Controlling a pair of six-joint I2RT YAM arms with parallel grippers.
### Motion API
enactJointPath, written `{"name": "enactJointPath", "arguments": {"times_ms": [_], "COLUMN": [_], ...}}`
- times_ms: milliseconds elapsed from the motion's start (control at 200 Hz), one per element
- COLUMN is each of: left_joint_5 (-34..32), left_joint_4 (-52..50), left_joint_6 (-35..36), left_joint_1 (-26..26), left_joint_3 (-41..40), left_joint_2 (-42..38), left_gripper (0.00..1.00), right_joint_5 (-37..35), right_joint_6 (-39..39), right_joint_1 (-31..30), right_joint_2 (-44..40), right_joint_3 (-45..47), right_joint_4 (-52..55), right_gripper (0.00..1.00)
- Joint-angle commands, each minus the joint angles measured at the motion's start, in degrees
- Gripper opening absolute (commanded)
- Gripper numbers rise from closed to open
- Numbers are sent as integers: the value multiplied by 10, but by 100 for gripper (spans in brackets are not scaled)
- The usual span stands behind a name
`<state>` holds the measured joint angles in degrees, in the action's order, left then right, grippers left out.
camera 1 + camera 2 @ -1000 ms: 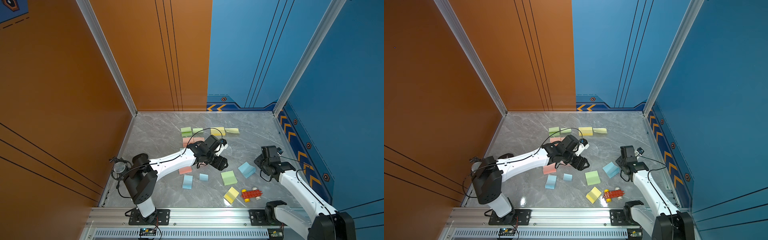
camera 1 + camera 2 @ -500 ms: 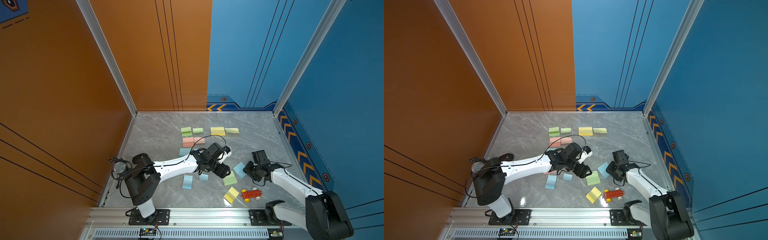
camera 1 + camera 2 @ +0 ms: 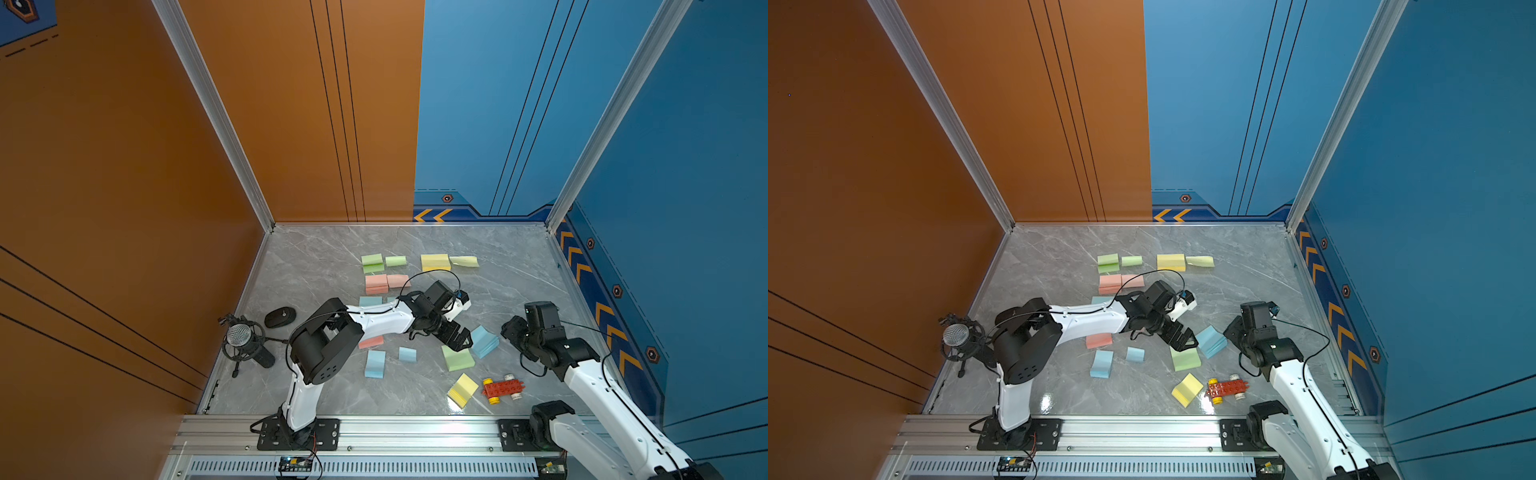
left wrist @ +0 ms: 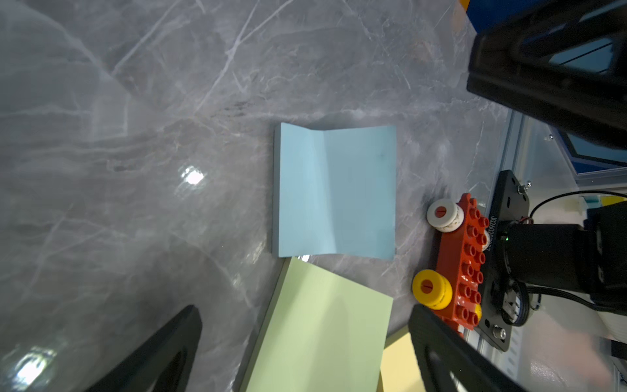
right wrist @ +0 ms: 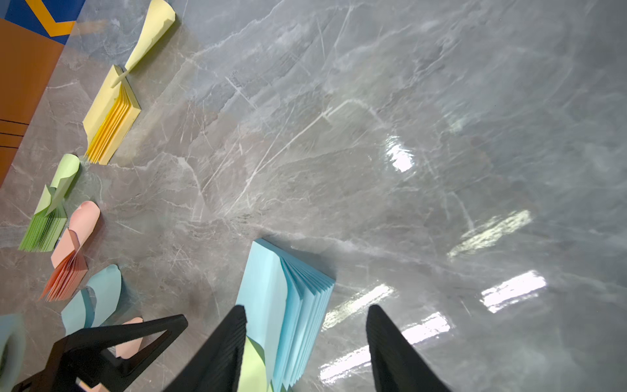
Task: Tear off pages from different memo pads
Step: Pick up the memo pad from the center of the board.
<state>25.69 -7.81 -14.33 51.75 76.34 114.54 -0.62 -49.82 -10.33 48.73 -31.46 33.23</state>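
Observation:
Several memo pads lie on the marble floor. My left gripper (image 3: 457, 340) hangs open just over the green pad (image 3: 458, 358), its fingers (image 4: 169, 346) straddling that pad (image 4: 322, 332) without touching. The blue pad (image 3: 484, 340) lies right beside it, with a creased top sheet (image 4: 334, 190). My right gripper (image 3: 513, 330) is open at the blue pad's right side, and the pad's fanned edge (image 5: 298, 305) reaches between its jaws (image 5: 307, 336), not pinched. Loose curled pages lie at the back: green (image 3: 395, 261), yellow (image 3: 464, 261) and pink (image 3: 398, 280).
A red brick car (image 3: 503, 388) and a yellow pad (image 3: 462, 390) sit near the front rail. Blue pad (image 3: 375, 364), small blue page (image 3: 407, 354) and pink pad (image 3: 371, 342) lie by the left arm. A microphone (image 3: 241, 336) stands front left.
My left gripper came forward and right from the middle to the green pad and opened wider. My right gripper moved in toward the blue pad, which shifted slightly, and its jaws widened.

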Motion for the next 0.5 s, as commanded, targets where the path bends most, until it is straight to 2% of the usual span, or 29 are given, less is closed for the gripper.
{"name": "enactJointPath", "arguments": {"times_ms": [0, 315, 495], "left_joint_5": [36, 17, -16], "left_joint_4": [7, -25, -88], "left_joint_6": [11, 40, 66], "left_joint_1": [1, 16, 30], "left_joint_3": [31, 74, 104], "left_joint_2": [23, 62, 79], "left_gripper": [98, 99, 99], "right_joint_5": [9, 9, 10], "right_joint_6": [28, 44, 50], "right_joint_1": [4, 5, 5], "right_joint_2": [-3, -6, -5], "right_joint_3": [-9, -13, -14], "right_joint_4": [49, 52, 55], "right_gripper": [60, 61, 61]}}
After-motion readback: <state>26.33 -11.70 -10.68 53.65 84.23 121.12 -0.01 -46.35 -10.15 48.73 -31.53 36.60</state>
